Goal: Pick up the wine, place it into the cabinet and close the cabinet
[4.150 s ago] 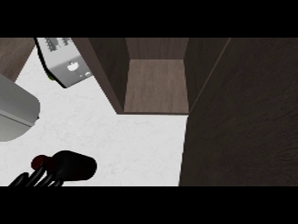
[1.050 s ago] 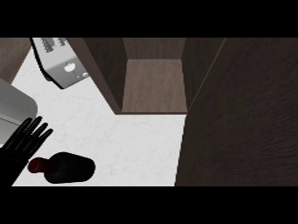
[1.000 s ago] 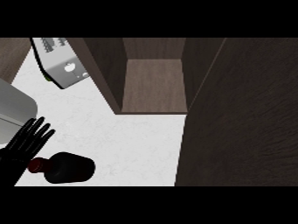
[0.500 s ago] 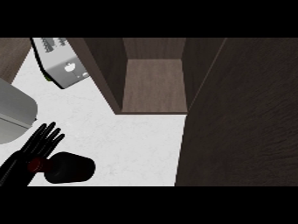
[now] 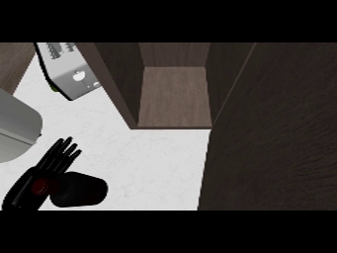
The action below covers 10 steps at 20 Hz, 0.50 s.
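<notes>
The wine bottle [image 5: 82, 190] is dark with a red cap [image 5: 39, 186] and sits on the white counter [image 5: 156, 163] at the lower left. My left hand [image 5: 45, 170] lies behind the bottle's neck and cap, fingers straight and pointing away from me; it is open. The cabinet [image 5: 175, 94] stands open at the top centre, its wooden inside bare. Its dark door [image 5: 280, 138] is swung out and fills the right side of the view. My right hand does not show.
A grey toaster-like appliance [image 5: 72, 75] stands at the upper left beside the cabinet's wall. A large rounded grey object [image 5: 3, 123] sits at the left edge, just beyond my fingertips.
My left hand has slid rightward from beside the bottle until it is behind the neck and red cap. The bottle and the cabinet door have not moved.
</notes>
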Motion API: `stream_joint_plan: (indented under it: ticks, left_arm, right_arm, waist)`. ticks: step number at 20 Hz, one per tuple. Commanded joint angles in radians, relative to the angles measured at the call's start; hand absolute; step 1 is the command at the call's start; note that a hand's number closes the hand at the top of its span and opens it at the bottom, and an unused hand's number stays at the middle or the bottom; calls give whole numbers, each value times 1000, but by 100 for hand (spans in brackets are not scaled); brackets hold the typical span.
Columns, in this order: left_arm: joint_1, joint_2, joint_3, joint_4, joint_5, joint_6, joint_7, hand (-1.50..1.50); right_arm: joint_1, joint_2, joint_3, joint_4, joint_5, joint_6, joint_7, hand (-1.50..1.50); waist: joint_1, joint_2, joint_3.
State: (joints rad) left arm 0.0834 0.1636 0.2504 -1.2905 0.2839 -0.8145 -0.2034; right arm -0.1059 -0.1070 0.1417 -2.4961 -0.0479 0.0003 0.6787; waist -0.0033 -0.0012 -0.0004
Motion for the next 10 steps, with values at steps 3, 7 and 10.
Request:
stream_joint_plan:
  ticks: [3,7,10]
  left_arm:
    - [49,-38,-34,-42,-33,19,-22,-150]
    - [-58,27,-3,160,-89,-18,-109,-150]
    - [-75,-3,-20,195,-96,4,-117,-150]
  right_arm:
    - [158,24,33,-106,-20,46,-81,-150]
    - [85,20,35,-132,-2,14,-9,-150]
    - [33,35,106,-141,65,-23,54,-150]
  waist:
    - [1,-1,1]
    - [-4,0,0]
    - [-3,0,-1]
